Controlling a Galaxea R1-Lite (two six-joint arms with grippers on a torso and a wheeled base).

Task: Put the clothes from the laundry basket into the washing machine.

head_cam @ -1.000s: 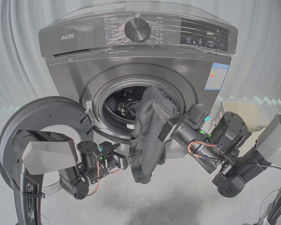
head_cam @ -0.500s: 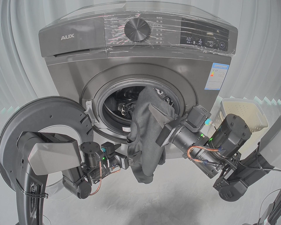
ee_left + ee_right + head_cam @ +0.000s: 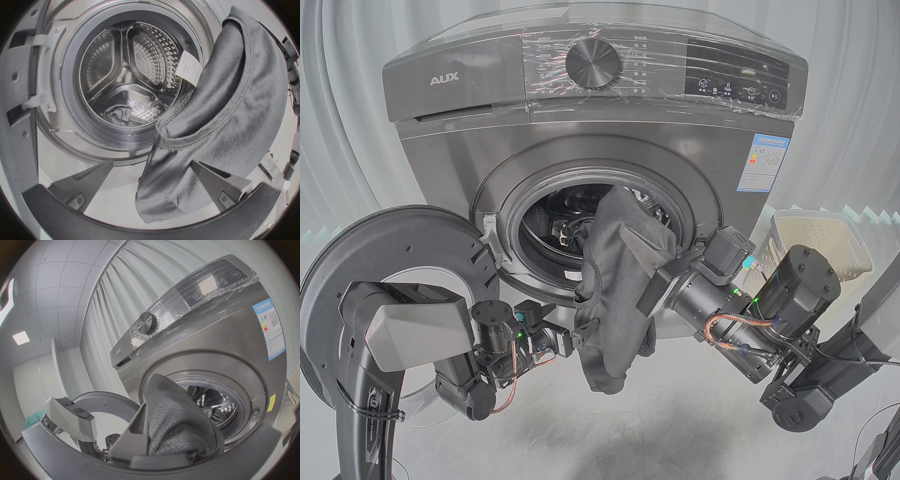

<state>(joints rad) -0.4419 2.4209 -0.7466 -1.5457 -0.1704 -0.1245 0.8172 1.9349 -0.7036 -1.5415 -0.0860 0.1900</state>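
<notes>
Found the right gripper clamped on the shirt, level with the mouth of the washer and just in front of it. Traced the shirt from that grip: top fold up against the rim of the opening beyond the gripper, with no telling whether it is past the rim. Saw the rest hanging below the gripper, outside the opening, hem free of the floor. Could make out one finger of this gripper; the other is buried under the cloth. Found the left gripper lower than the right one and to its left, jaws spread wide, holding nothing. Noted one of its fingers lying against the hanging lower part of the shirt; cannot tell whether pressed in or merely touching. Saw a white tag on the shirt's inner side, above the left gripper, print too small to read. Spotted a small dark cloth low in the drum, beyond the left gripper, crumpled and not identifiable as any garment. Recorded the door standing fully open, left of the left gripper, its lower part masked by that arm. Located the basket right of the right gripper, behind that arm; rim and perforated wall in view, contents hidden.
</notes>
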